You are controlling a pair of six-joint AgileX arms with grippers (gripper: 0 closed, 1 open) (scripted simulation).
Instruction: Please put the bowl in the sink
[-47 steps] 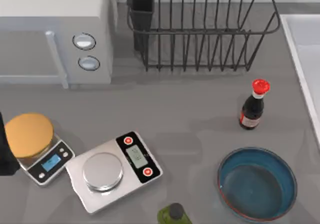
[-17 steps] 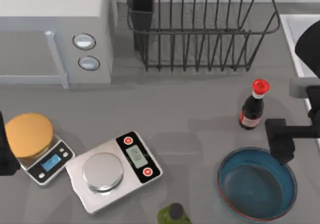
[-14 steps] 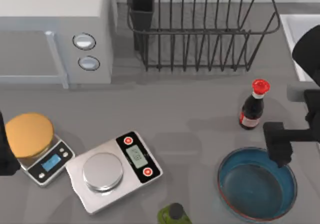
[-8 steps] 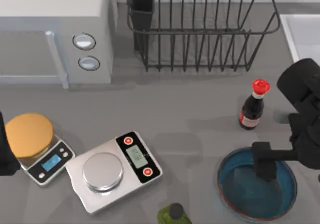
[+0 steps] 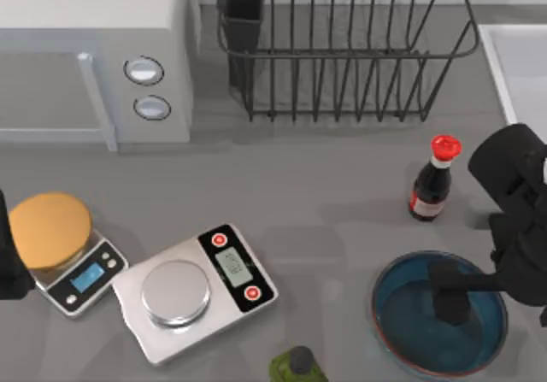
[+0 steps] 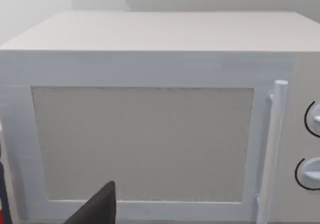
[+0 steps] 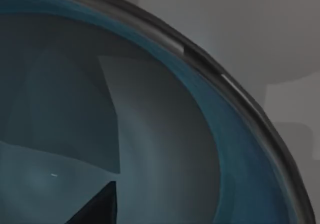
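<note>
Right claw point(image 5: 450, 292), grip state unclear, hangs inside the bowl point(image 5: 402, 326); its wrist view shows the bowl's rim.

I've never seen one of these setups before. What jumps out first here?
The black right gripper hangs over the blue bowl at the table's front right. A red-capped dark bottle stands just behind the bowl, and a black wire dish rack stands at the back, with the pale sink at the right edge.

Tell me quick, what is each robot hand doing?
Right gripper: inside the bowl, open or shut cannot be told.
Left gripper: parked at the table's left edge, cannot be told.
</note>
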